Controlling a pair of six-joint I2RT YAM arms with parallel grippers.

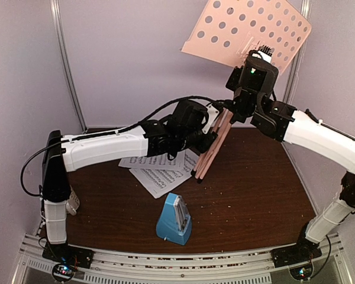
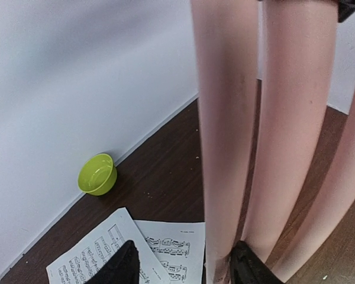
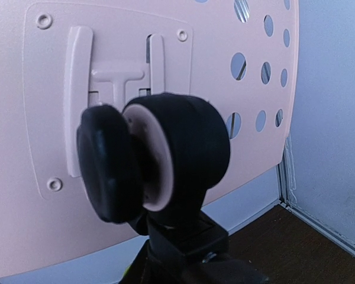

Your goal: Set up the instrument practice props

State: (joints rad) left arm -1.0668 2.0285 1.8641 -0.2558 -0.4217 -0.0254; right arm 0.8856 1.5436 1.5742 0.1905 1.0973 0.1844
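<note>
Since the left arm comes first in the top view, I start there. Left gripper (image 1: 207,139) is out over the middle of the table (image 1: 254,195), at the folded legs (image 2: 225,118) of the pink music stand (image 1: 216,139).

Left wrist view: fingers (image 2: 121,267) spread, one leg between them. The right-hand finger touches that leg; the other stands apart from it, with printed paper showing in the gap.

Lime-green bowl (image 2: 97,174) sits against the wall at the table's edge, seen from the left wrist, with a sliver in the right wrist view.

Two sheet-music pages (image 1: 160,174) lie flat and overlapping, left of centre, just beside the foot ends of the legs.

Blue metronome (image 1: 174,220) stands upright near the front edge, about mid-width, apart from the pages.

Stand is tilted, foot ends low over the table's centre. Whether they touch the surface I cannot tell.

Perforated desk (image 1: 248,32) is high over the far right corner.

Right gripper (image 1: 252,68) pinches the stand's neck just under the desk. Right wrist view shows the black knob (image 3: 154,160) against the desk's back plate, close up.
</note>
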